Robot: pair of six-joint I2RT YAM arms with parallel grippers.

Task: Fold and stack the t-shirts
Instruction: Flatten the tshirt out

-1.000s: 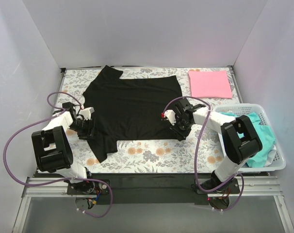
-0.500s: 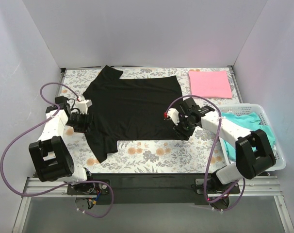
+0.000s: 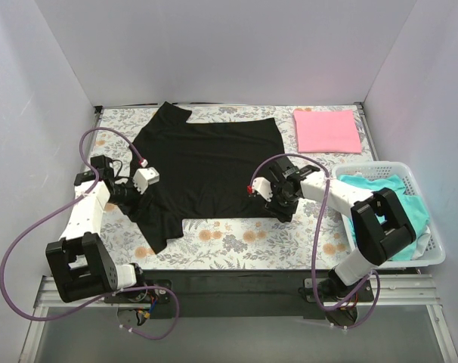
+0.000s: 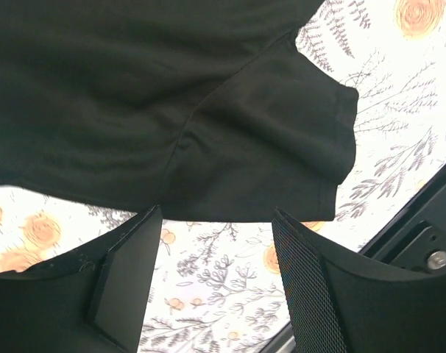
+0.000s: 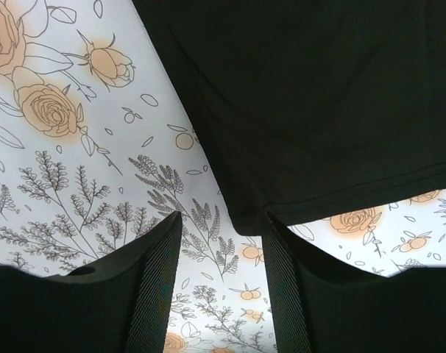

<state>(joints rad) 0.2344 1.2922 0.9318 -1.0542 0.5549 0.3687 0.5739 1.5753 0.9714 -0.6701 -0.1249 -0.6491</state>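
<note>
black t-shirt (image 3: 206, 166), plain. pink t-shirt (image 3: 326, 130); teal t-shirt (image 3: 399, 198) in white lattice basket (image 3: 433, 253). table cloth (image 3: 244, 242), white with orange floral print.

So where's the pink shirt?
In the top view, the folded pink shirt lies on the floral cloth at the far right, just behind the white basket.

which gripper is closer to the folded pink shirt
Right. The right gripper sits at the black t-shirt's near right corner, a short way in front of the pink t-shirt. The left gripper is across the black shirt, at its left sleeve.
</note>
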